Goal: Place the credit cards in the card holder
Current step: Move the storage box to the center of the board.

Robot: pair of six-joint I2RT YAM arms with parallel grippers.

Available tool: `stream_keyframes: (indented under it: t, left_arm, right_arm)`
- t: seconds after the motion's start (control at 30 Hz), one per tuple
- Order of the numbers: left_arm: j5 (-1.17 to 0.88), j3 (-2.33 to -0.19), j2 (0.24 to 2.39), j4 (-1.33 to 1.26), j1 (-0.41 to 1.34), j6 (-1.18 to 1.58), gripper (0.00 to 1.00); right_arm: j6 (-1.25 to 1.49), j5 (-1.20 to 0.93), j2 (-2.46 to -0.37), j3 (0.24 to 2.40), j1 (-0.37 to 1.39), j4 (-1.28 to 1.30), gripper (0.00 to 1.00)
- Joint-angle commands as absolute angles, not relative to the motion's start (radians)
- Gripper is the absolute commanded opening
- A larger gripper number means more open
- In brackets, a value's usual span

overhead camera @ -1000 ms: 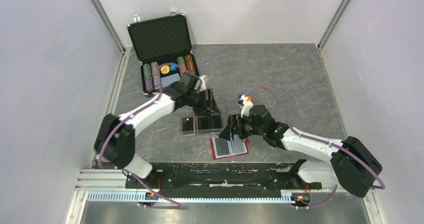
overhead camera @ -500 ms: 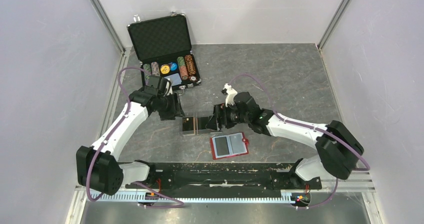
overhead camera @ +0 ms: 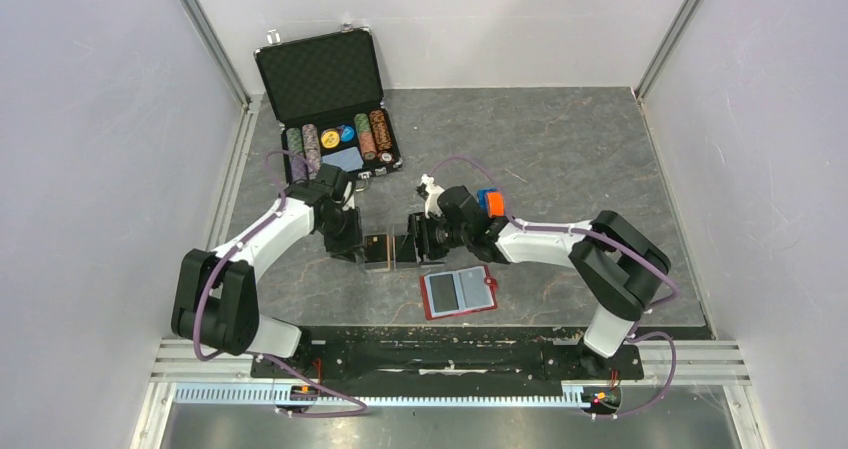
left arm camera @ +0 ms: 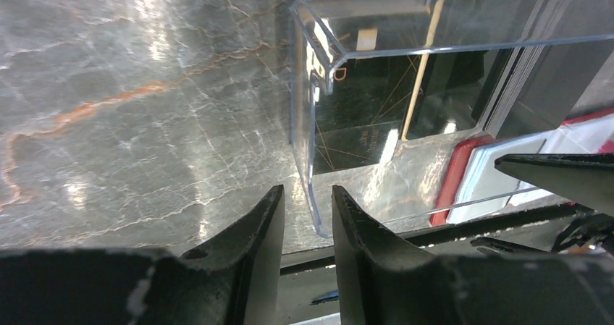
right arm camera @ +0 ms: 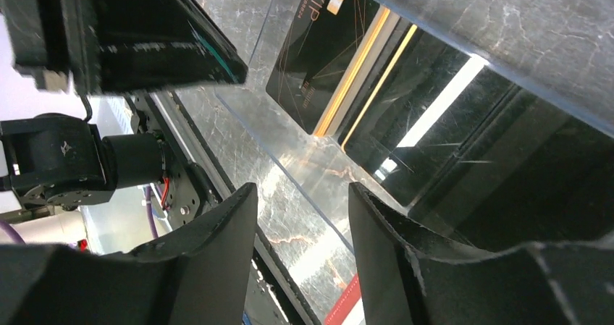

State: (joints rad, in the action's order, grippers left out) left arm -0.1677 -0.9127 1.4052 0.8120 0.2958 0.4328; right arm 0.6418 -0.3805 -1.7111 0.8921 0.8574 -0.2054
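Note:
The clear card holder (overhead camera: 393, 260) lies mid-table with a dark, gold-lined credit card (overhead camera: 376, 251) flat in its left compartment. My left gripper (overhead camera: 352, 241) is at the holder's left end. In the left wrist view its jaws (left arm camera: 308, 191) straddle the clear end wall (left arm camera: 313, 158), narrowly open, with a thin gap on each side. My right gripper (overhead camera: 414, 241) is at the holder's right part and hides it from above. Its jaws (right arm camera: 303, 189) stand open around a clear wall (right arm camera: 289, 133). The "VIP" card (right arm camera: 318, 57) and orange card edges (right arm camera: 358, 72) show beyond.
An open red wallet (overhead camera: 458, 291) lies just in front of the holder, towards the arm bases. An open black chip briefcase (overhead camera: 330, 104) with poker chips and a pale blue card stands at the back left. Grey side walls enclose the marble-patterned table.
Both arms have closed in on the card holder, the left onto its left end, the right moving left from over the wallet to its right part. Both pairs of jaws have narrowed.

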Motion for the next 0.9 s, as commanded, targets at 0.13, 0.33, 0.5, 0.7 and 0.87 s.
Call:
stream_keyframes:
  t: [0.13,0.33,0.5,0.7,0.87]
  left_arm:
    - [-0.238,-0.881,1.436,0.713,0.344,0.457,0.27]
    - [-0.264,-0.849,1.409,0.68,0.374,0.504,0.12]
    - [-0.265,-0.817,1.388,0.656,0.404,0.54,0.08]
    - [-0.261,-0.797,1.371,0.638,0.441,0.59,0.08]
    - [-0.245,-0.788,1.332,0.617,0.448,0.623,0.22]
  right_arm:
    - [0.665,-0.417,-1.793,0.984,0.866,-0.256,0.45]
    - [0.664,-0.415,-1.841,1.035,0.866,-0.231,0.3]
    - [0.623,-0.367,-1.87,1.077,0.866,-0.156,0.27]
    - [0.584,-0.323,-1.897,1.114,0.868,-0.068,0.29]
    - [0.547,-0.271,-1.894,1.131,0.88,-0.002,0.33]
